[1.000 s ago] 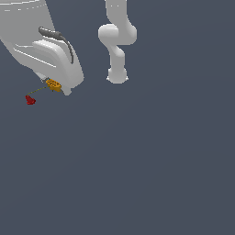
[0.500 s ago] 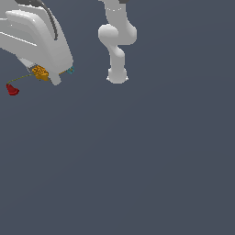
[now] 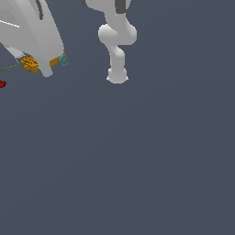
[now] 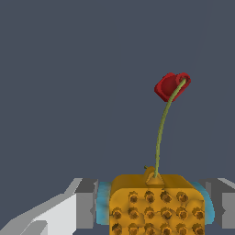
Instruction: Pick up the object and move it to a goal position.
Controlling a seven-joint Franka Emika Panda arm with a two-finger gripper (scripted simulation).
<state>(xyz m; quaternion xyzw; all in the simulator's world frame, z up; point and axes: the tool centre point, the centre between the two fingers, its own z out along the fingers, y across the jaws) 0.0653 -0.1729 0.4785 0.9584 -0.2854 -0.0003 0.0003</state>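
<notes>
The claw (image 4: 153, 204) is squeezing the orange object (image 4: 156, 202) tight between its two fingers and carrying it. The red piece is part of the object, joined to it by a green stem. Next, I think it needs to move to the goal. The red piece is getting cut off at the picture's edge.

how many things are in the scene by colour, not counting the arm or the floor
orange: 1, the lumpy orange object with teal bits, between the end effector fingers
total: 1
</notes>
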